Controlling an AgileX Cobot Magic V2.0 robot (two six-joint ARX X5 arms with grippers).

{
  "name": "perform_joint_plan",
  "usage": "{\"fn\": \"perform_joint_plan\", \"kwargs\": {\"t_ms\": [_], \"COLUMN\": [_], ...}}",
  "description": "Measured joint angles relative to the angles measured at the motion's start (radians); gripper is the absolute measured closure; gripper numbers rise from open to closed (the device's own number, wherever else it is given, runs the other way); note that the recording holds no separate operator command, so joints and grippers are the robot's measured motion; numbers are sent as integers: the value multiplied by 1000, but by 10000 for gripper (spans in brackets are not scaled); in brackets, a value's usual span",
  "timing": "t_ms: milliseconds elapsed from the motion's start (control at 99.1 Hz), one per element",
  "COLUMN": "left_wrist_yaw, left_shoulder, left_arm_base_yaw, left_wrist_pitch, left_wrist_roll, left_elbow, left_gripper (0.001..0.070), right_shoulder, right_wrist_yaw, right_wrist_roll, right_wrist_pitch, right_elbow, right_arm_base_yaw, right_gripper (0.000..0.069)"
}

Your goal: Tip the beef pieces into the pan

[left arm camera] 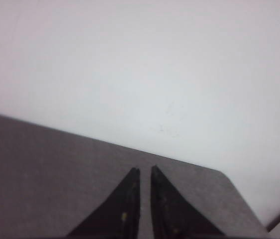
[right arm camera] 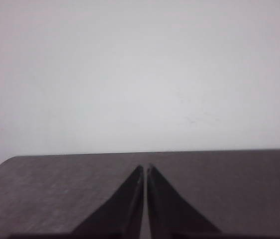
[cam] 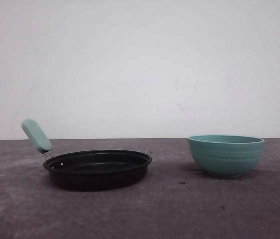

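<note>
The pan (cam: 98, 169) sits on the dark grey surface (cam: 144, 214) toward the left in the front view, a shallow round black dish with its mint-green handle (cam: 36, 135) rising up and to the left on a thin metal stem. Well apart from it, to the right, stands a teal ribbed bowl (cam: 226, 155), upright. The low camera angle hides the inside of both, so whether the beef pieces lie in the bowl cannot be told.

In the left wrist view, the left end effector (left arm camera: 145, 172) has its 2 black fingers (left arm camera: 130, 199) drawn nearly together, with just a thin gap between the tips and nothing pinched. Ahead of it lies bare surface, a rounded corner, then the white wall (left arm camera: 154, 64).

In the right wrist view, the right end effector (right arm camera: 145, 168) likewise has its 2 fingers (right arm camera: 167, 209) pressed almost tip to tip, gripping nothing. Bare surface stretches in front of it up to the wall.
</note>
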Motion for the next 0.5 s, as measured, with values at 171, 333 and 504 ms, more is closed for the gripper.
{"fn": "perform_joint_plan", "kwargs": {"t_ms": [171, 333, 504], "left_wrist_yaw": [2, 18, 19], "left_shoulder": [100, 100, 101], "left_arm_base_yaw": [-4, -13, -13], "left_wrist_pitch": [3, -26, -33], "left_wrist_roll": [38, 45, 46], "left_elbow": [134, 139, 139], "left_gripper": [691, 600, 325], "right_shoulder": [64, 54, 53], "right_wrist_yaw": [-94, -99, -99], "right_wrist_roll": [-8, -7, -8], "right_wrist_pitch": [43, 42, 38], "right_elbow": [89, 90, 91], "right_arm_base_yaw": [0, 0, 0], "right_gripper": [681, 681, 483]}}
